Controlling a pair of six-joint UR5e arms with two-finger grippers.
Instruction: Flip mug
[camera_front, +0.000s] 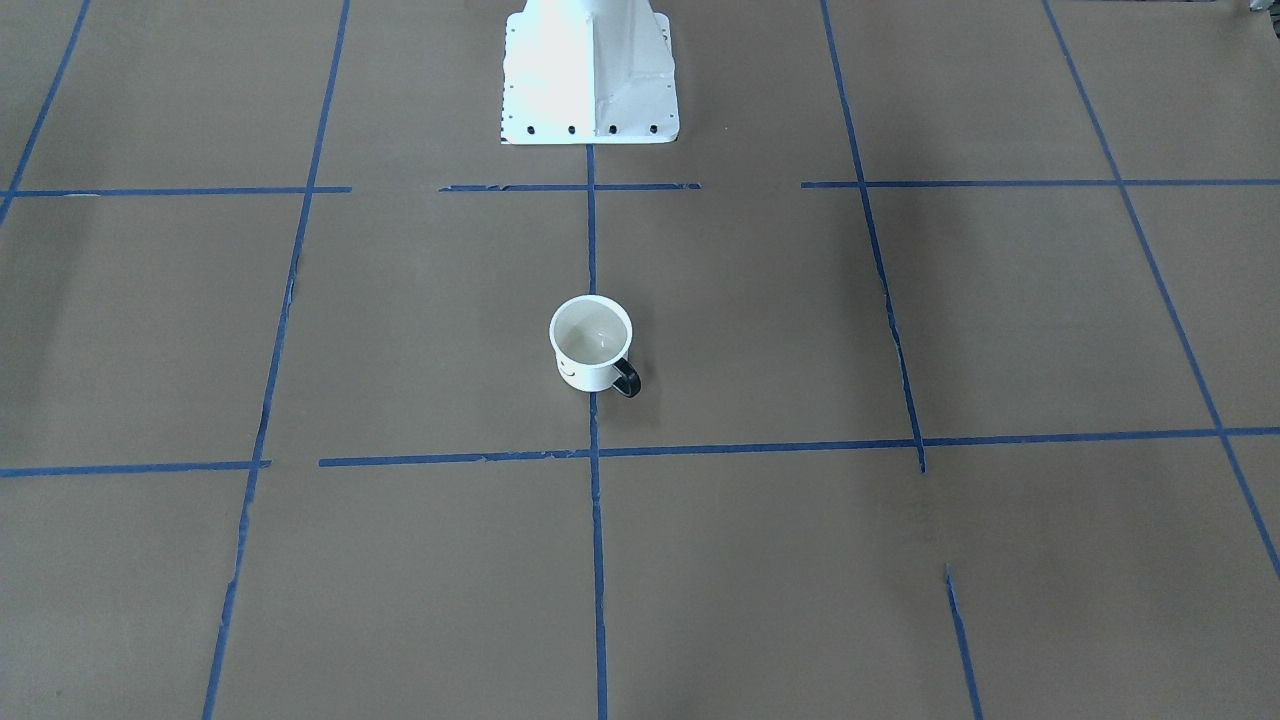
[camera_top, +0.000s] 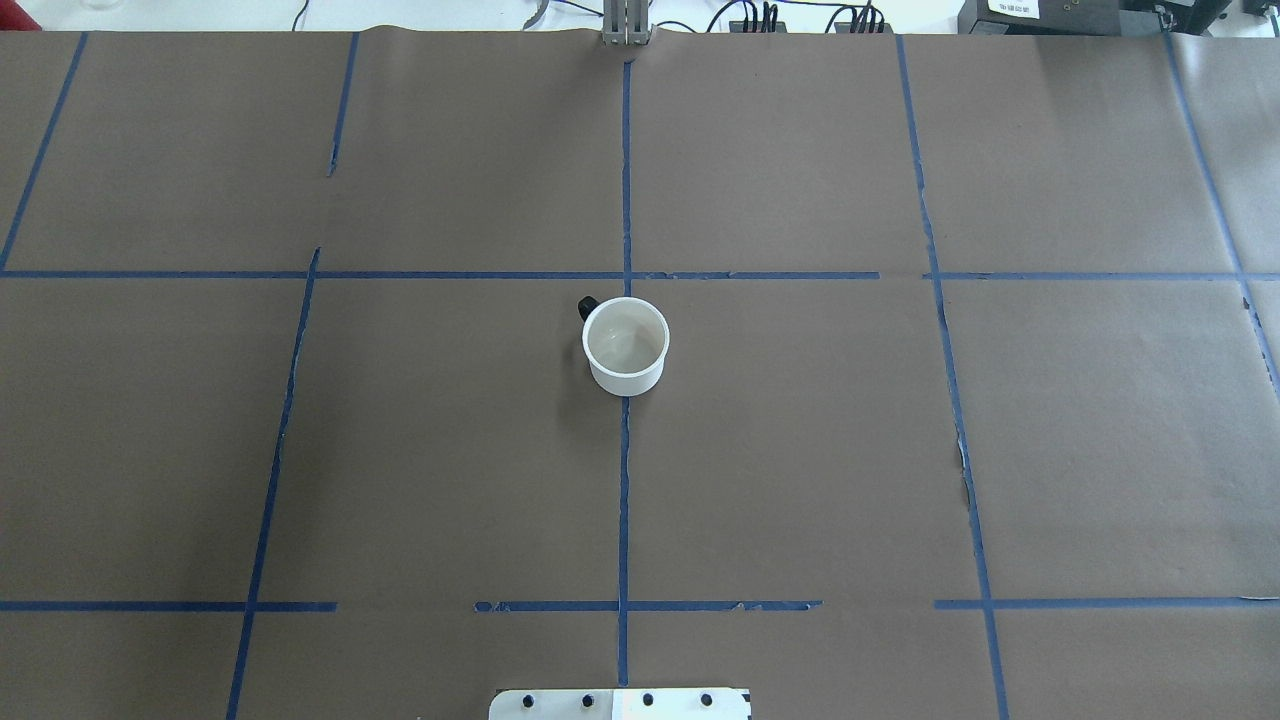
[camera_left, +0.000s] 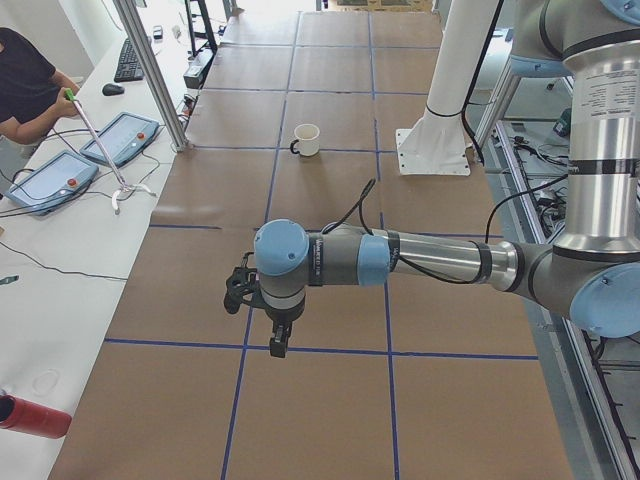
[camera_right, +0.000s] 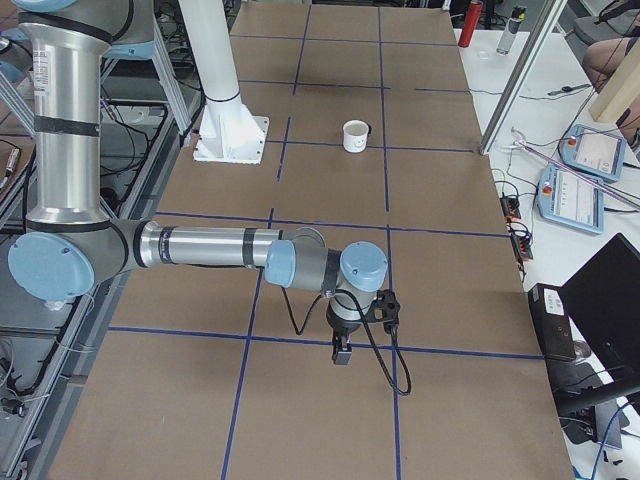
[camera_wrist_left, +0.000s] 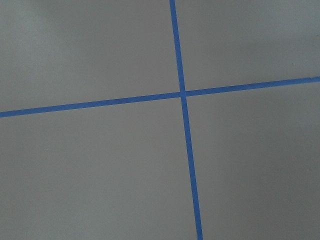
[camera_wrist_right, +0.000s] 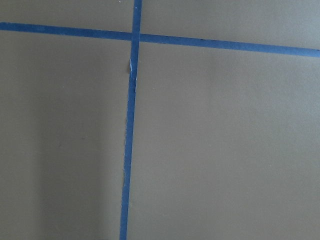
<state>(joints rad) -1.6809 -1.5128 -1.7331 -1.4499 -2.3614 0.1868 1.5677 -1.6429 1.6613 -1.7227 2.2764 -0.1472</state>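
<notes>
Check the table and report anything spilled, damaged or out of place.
Nothing is spilled or tipped: the mug stands upright, mouth up. Only the blue tape looks worn, ragged in places and broken by gaps.

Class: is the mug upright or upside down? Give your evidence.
Upright. The mug stands on its base, open mouth up; the overhead and front-facing views look into its pale, empty interior.

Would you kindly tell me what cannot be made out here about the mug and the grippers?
Mug side marking: front-facing view looks steeply down, so only dark flecks show; too small in side views.
Handle: overhead view, mostly hidden behind the mug's body.
Left gripper: exterior left only; open or shut unclear.
Right gripper: exterior right only; likewise unclear.
</notes>
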